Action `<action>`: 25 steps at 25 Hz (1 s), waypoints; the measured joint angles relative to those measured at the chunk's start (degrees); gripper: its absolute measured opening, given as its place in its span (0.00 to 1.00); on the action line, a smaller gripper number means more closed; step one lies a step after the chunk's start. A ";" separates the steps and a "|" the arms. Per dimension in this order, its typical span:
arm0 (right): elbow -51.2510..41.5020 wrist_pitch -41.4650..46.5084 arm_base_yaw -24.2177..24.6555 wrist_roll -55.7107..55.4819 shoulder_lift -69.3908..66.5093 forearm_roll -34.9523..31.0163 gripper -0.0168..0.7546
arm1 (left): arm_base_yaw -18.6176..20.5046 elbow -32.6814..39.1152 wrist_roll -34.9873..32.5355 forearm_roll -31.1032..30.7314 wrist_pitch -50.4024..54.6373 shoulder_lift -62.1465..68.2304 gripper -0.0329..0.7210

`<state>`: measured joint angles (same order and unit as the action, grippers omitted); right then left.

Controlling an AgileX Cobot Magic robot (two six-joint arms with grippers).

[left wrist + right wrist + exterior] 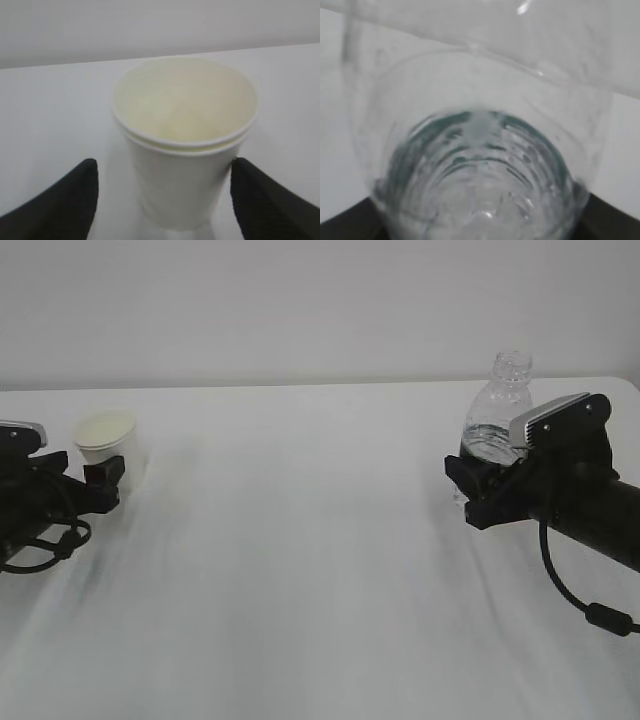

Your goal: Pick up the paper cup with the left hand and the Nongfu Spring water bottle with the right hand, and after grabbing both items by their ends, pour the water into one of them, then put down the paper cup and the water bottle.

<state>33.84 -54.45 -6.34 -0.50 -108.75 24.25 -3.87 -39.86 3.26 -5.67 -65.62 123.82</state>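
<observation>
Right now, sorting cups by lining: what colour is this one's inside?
Pale yellowish inside the paper cup; left wrist view.

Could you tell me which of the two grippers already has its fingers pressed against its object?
The right gripper: its fingers hug the water bottle, while gaps flank the paper cup.

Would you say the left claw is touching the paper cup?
Apart: in the left wrist view, white table shows between each finger and the paper cup.

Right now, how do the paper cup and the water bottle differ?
The paper cup is opaque white, short and wide-mouthed; the water bottle is clear, taller and narrow-necked. The cup looks empty in the left wrist view; the bottle holds water. Both stand upright and uncapped on the white table, each between gripper fingers.
</observation>
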 joint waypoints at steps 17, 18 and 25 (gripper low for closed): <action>0.00 0.05 0.00 0.00 0.00 1.24 0.62 | 1.15 -6.64 2.99 -5.49 0.00 6.04 0.83; 0.00 0.05 0.00 0.00 0.00 1.24 0.62 | 1.15 -7.08 2.99 -5.49 0.00 6.28 0.83; 0.00 0.05 0.00 0.00 0.00 1.28 0.62 | 1.15 -10.33 2.99 -5.49 0.00 8.85 0.83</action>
<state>33.84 -54.40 -6.34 -0.50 -108.75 25.53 -2.72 -50.19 6.25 -11.16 -65.62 132.67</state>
